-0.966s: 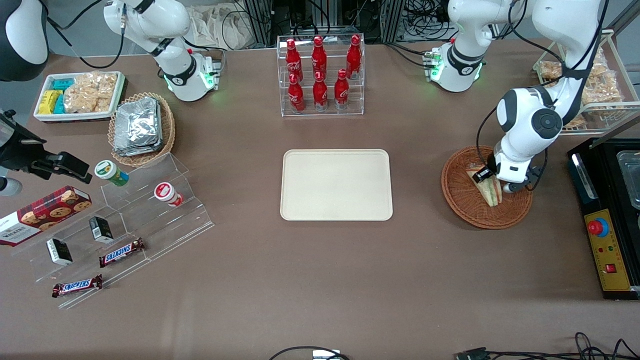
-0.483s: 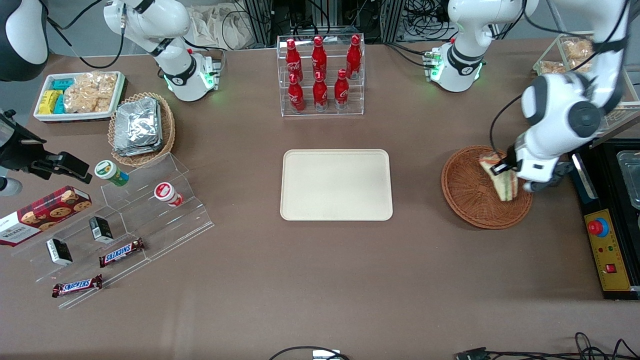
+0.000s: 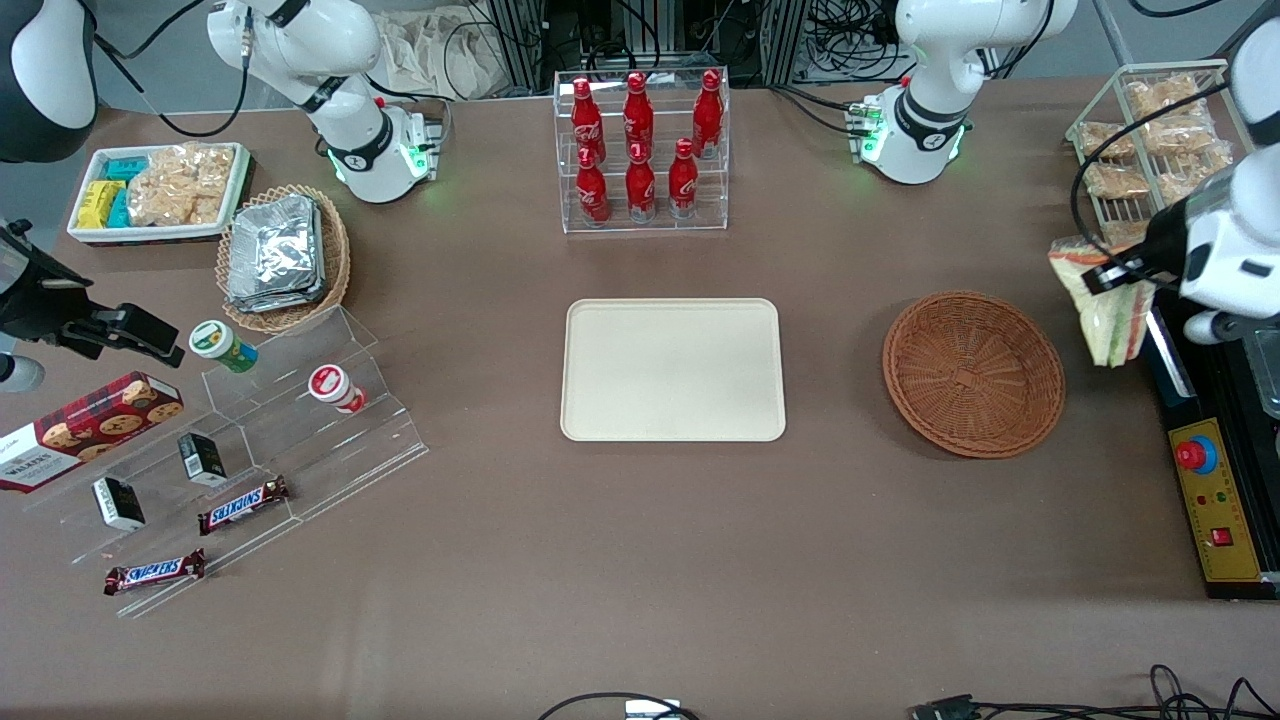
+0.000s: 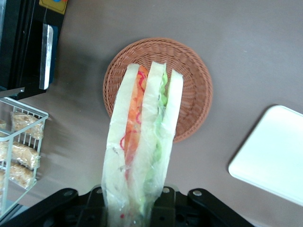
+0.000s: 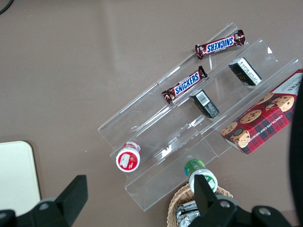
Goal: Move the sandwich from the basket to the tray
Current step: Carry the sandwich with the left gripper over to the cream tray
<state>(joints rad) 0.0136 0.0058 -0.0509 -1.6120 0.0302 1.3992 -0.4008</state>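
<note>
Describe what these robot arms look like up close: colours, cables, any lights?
Both arms are glossy white with rounded segments and black rings at the joints. The working arm has a dark round cap on one joint and loose black cables. Its gripper is black. The bases glow green, and cables trail away from them.

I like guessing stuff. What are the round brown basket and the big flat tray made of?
The basket looks like woven wicker, reddish-brown, with ridged rings showing. The tray seems smooth matte cream plastic, though I can't be sure. Above the table, the gripper holds the sandwich in clear shiny wrap.
</note>
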